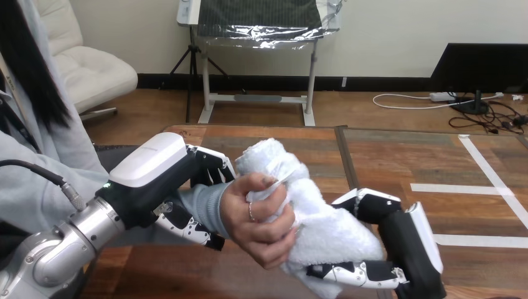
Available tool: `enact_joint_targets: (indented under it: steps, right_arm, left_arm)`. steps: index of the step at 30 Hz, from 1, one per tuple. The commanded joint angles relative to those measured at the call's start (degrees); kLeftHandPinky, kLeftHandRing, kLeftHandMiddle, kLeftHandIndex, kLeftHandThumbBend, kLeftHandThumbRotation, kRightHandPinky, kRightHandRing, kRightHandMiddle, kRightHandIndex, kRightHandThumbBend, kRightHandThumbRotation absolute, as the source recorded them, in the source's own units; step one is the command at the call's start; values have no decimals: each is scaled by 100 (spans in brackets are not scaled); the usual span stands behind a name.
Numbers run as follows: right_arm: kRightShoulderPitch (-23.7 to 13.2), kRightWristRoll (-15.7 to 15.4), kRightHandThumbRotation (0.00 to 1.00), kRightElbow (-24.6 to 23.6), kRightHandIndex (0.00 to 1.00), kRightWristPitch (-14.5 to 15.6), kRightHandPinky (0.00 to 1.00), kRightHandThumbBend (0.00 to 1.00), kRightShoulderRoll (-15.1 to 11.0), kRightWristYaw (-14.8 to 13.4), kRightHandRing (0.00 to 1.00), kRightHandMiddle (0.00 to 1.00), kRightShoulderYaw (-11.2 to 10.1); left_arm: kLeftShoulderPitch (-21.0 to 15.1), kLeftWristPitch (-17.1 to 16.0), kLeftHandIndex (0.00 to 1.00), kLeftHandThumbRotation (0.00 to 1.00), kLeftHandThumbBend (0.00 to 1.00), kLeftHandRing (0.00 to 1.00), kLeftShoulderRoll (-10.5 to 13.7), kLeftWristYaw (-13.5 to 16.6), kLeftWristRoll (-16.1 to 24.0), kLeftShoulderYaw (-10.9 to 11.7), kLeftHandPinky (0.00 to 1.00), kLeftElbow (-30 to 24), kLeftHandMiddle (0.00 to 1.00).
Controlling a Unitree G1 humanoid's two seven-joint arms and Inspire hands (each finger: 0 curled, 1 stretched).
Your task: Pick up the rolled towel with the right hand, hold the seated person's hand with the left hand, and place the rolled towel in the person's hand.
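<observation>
A: Is there any writing we can read?

B: Hardly any. We see a faint grey mark on the white shell (149, 156) on the back of the left hand (140, 187), too small for us to make out.

A: Then where do we find the rolled towel (324, 233)?

B: Held up over the wooden table (386, 156), near the middle of the view. It is white and thick, and it slants from upper left down to lower right.

A: And who has hold of it?

B: Two hands, as we see it. The person's hand (252, 221) is closed around the towel's left flank, with the thumb on top and the fingers tucked into the cloth. The right hand (411, 249) grips the lower right end. Its fingers (348, 272) curl in beneath the roll, and its upper digits (367, 202) press against the towel from the right.

A: What about the left hand's fingers?

B: We see them bent around the person's wrist (202, 208), where the grey cuff sits. Some of the fingers (215, 167) arch over the top of it and others hook round beneath it. Those upper fingertips lie just beside the towel's upper end. We cannot tell whether they touch it.
</observation>
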Motion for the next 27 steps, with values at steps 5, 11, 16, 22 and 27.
enact_joint_targets:
  steps: [5, 11, 16, 22, 27]
  right_arm:
    - [-291, -9, 29, -502, 65, 307, 57, 96, -26, 391, 60, 62, 109]
    - [-217, -117, 41, -672, 73, 583, 68, 99, -90, 516, 70, 71, 102]
    - [-145, -524, 55, -886, 82, 856, 79, 100, -225, 437, 81, 80, 91]
    - [-50, -904, 68, -1178, 91, 1270, 88, 100, -350, 353, 90, 88, 136]
    - [43, -1087, 78, -1422, 98, 1586, 94, 100, -409, 328, 97, 95, 167]
  left_arm:
    - [-229, -5, 68, 24, 99, 61, -61, -93, -117, -59, 56, 54, 65]
    - [-186, -33, 75, 31, 100, 69, -29, -25, 0, -51, 67, 48, 73]
    - [-158, -15, 82, 37, 100, 75, -3, 37, 113, -49, 76, 39, 79]
    - [-130, 7, 87, 42, 100, 80, 21, 65, 191, -65, 81, 56, 84]
    - [-94, 47, 93, 46, 100, 84, 40, 4, 181, -87, 85, 50, 88]
